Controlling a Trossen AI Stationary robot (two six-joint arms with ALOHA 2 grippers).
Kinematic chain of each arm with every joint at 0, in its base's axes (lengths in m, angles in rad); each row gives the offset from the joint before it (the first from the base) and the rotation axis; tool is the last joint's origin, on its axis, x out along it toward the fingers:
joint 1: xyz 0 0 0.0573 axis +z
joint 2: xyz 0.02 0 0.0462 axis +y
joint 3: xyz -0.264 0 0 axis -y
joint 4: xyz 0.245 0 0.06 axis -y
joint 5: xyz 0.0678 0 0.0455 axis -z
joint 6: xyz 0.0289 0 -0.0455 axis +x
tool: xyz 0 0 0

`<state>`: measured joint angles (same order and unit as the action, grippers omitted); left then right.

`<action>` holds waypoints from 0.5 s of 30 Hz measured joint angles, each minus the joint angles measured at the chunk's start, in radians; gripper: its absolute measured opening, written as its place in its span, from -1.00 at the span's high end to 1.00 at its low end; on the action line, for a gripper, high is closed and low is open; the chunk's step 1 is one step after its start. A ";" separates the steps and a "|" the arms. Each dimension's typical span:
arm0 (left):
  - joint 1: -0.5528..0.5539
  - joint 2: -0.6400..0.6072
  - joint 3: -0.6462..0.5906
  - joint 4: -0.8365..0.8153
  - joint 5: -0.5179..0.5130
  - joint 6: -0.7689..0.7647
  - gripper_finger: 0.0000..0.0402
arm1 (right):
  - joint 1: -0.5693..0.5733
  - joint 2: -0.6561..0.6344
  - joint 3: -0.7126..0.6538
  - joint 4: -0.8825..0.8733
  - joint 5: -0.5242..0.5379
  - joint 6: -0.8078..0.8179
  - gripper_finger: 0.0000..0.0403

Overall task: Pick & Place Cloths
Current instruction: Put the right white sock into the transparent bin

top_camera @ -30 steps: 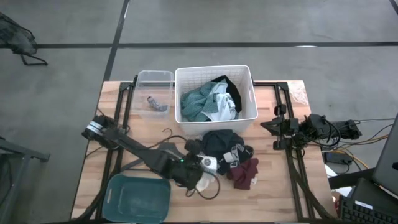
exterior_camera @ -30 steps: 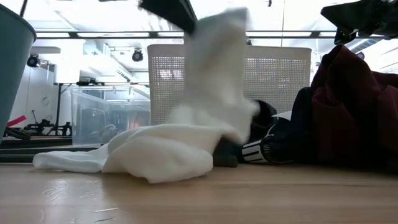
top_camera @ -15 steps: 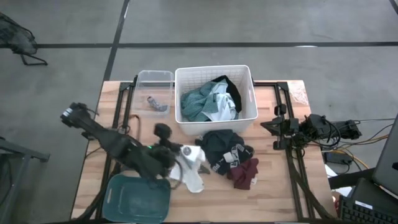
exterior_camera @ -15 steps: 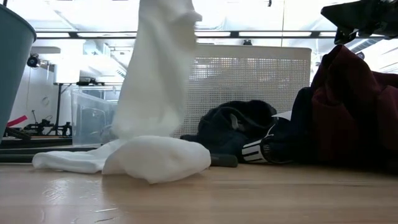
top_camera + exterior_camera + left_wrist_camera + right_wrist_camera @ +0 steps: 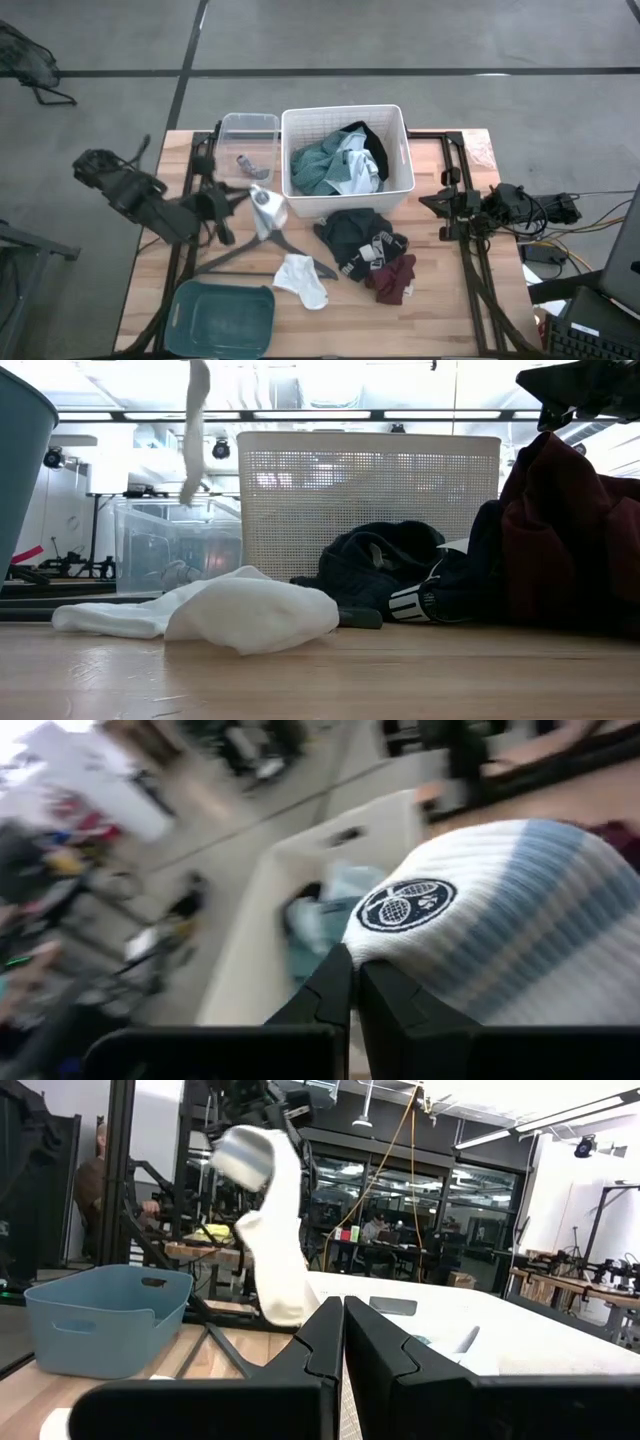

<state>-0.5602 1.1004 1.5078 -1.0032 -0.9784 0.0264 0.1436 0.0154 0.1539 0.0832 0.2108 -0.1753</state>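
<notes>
My left gripper (image 5: pixel 250 196) is raised over the table's left part, just left of the white basket (image 5: pixel 400 150), and is shut on a white sock with light-blue stripes (image 5: pixel 268 210). In the low view that sock (image 5: pixel 195 430) hangs high. A second white sock (image 5: pixel 303 279) lies flat on the table near the front. A black cloth with white print (image 5: pixel 360 237) and a maroon cloth (image 5: pixel 393 279) lie in front of the basket, which holds a teal-green cloth (image 5: pixel 318 165). My right gripper (image 5: pixel 443 205) rests shut at the table's right edge. My left gripper pinches the sock's striped cuff end (image 5: pixel 375 952) between its two fingers, beside a round dark logo. The fingers point roughly level toward the basket. The sock's foot (image 5: pixel 281 1295) hangs slack below the cuff, lifted clear of the table.
A black clothes hanger (image 5: pixel 262 250) lies on the table below the held sock. A clear bin (image 5: pixel 248 128) with a small grey item stands left of the basket. A teal tub (image 5: pixel 222 318) sits at the front left. Cables lie off the table's right edge.
My left gripper has risen and swung from the table's near middle toward its left and far side, staying shut. The striped sock, whose lower part lay on the table, now hangs clear. The other white sock has stayed where it was, and the hanger is uncovered.
</notes>
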 joint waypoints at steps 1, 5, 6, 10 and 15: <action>0.000 -0.013 0.001 -0.015 -0.038 0.001 0.94 | 0.000 0.000 0.000 0.000 0.000 0.000 0.96; 0.002 -0.051 0.001 -0.055 -0.224 0.000 0.93 | 0.000 0.000 0.000 0.000 0.000 0.000 0.96; 0.002 -0.058 0.000 -0.061 -0.270 0.001 0.93 | 0.000 0.000 0.000 0.000 0.000 0.000 0.96; 0.007 -0.069 -0.004 -0.061 -0.449 0.006 0.93 | 0.000 0.000 0.000 0.000 0.000 0.000 0.96; 0.034 -0.064 -0.007 -0.061 -0.584 0.009 0.93 | 0.000 0.000 0.000 0.000 0.000 0.000 0.96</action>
<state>-0.5257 1.0359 1.5013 -1.0642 -1.5625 0.0356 0.1437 0.0154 0.1539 0.0830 0.2108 -0.1753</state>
